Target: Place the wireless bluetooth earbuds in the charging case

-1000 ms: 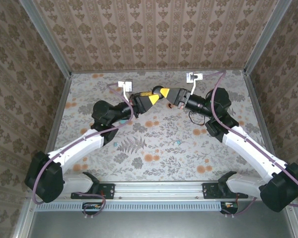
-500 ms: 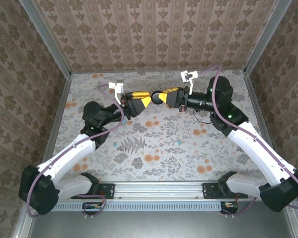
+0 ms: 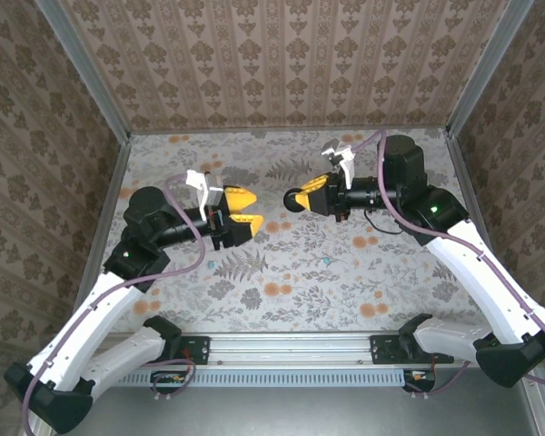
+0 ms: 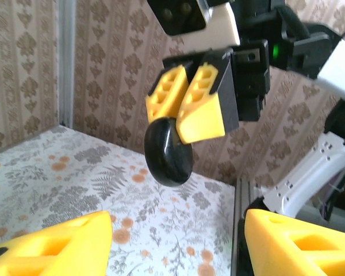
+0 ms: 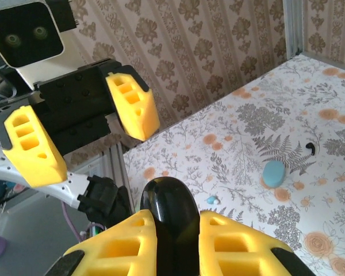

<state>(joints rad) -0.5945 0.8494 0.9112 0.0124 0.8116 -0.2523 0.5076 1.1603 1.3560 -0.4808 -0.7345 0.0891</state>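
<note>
So, reference: black disc (image 3: 293, 199), glossy and round, held up off the table (image 3: 282, 300) around mid-depth.
Rail: aluminium rail (image 3: 291, 343) along the near edge, well nearer than the disc; both arm bases sit on it.
Charging case: charging case (image 5: 273, 173), a turquoise oval, lies flat on the floral table surface. It is nearer than the disc and to its left. Lid looks closed. Nothing touches it, and it is well apart from both grippers.
Loose bits: a small white-and-blue bit (image 5: 213, 200) lies on the table near the case, on its disc side; too small to identify. A black hooked piece (image 5: 311, 148) lies on the case's other side; can't tell what it is either.
Left gripper: left gripper (image 3: 252, 216) is just left of the disc, level with it and pointing at it. Jaws spread wide with nothing between them, and a clear gap to the disc.
Right gripper: right gripper (image 3: 300, 198) is clamped on the disc edge-on, with yellow pads on both faces. A good part of the disc sticks out past the fingertips toward the left gripper.
Back wall: patterned back wall (image 3: 282, 64), well beyond the disc.
</note>
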